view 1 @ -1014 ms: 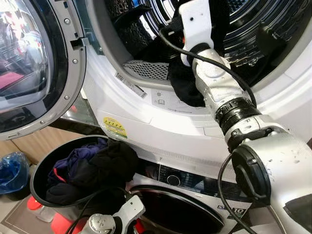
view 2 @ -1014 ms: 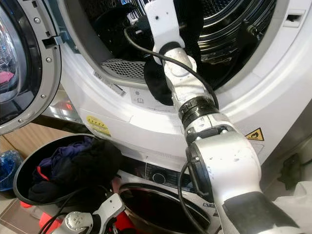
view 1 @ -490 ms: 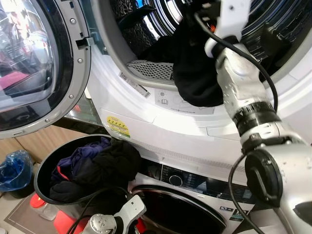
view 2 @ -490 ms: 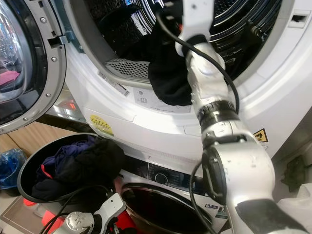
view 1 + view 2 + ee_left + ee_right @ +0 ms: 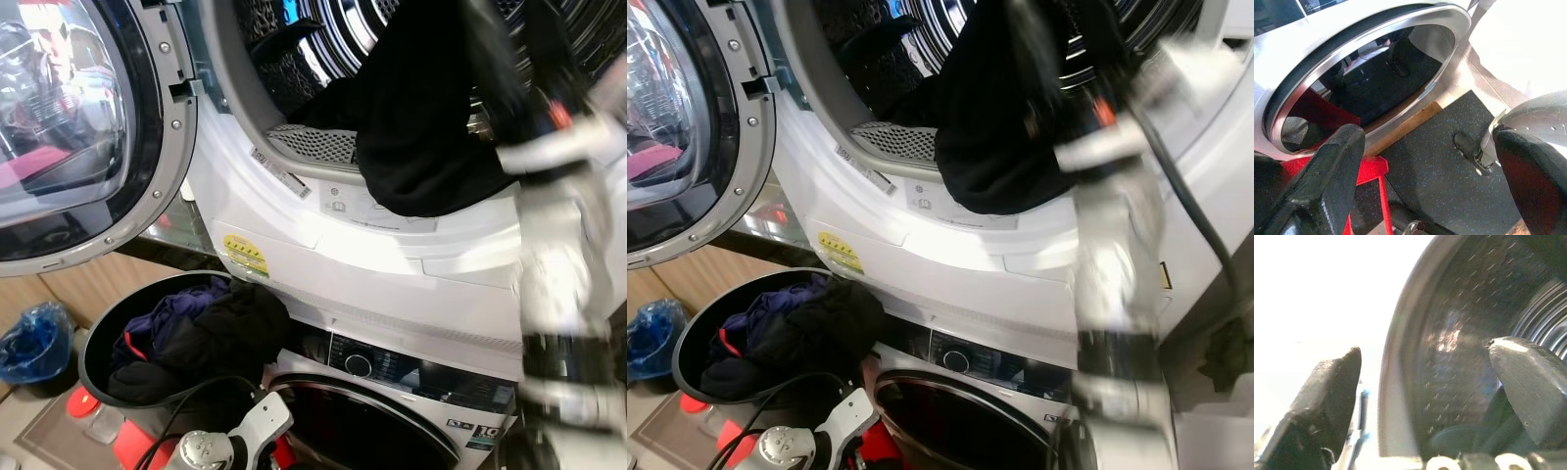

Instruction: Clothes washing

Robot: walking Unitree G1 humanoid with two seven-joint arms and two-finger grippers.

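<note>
A black garment (image 5: 421,127) hangs out of the upper machine's drum (image 5: 323,39), draped over the white lip. My right arm (image 5: 558,196) is a blurred streak just right of it. In the right wrist view my right gripper (image 5: 1425,377) is open, nothing between its fingers (image 5: 1327,391), and faces the perforated drum wall (image 5: 1464,342). A black round basket (image 5: 98,343) heaped with dark clothes (image 5: 196,328) stands low at the left. My left gripper (image 5: 1435,171) hangs open beside the lower machine's round door (image 5: 1366,73).
The upper machine's glass door (image 5: 78,127) stands swung open at the left. A lower washer (image 5: 392,392) sits under the drum. A blue bag (image 5: 24,343) lies on the floor at the far left. A red stool (image 5: 1366,171) and a dark mat (image 5: 1440,161) are below.
My right arm has swung to the right. The black garment now hangs further over the lip. The camera has shifted slightly.
</note>
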